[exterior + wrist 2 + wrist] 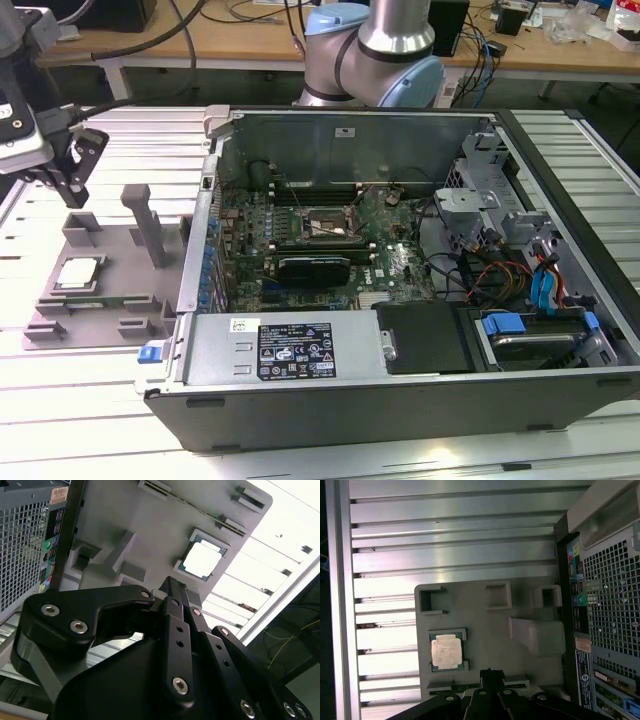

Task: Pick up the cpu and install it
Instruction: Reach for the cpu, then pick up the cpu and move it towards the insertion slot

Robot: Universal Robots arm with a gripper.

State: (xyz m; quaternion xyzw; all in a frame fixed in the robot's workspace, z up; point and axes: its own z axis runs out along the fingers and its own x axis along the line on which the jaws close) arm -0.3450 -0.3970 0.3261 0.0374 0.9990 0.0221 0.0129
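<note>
Silvery cpu [447, 651] near grey tray's [485, 625] edge

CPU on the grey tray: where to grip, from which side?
Take the cpu by two opposite edges, straight down from above. It lies flat, metal top up, in a shallow pocket of the grey tray, so likely only its edges offer grip.

Grey tray [120, 272] beside open computer case [350, 140], on slatted table [80, 400].
</note>
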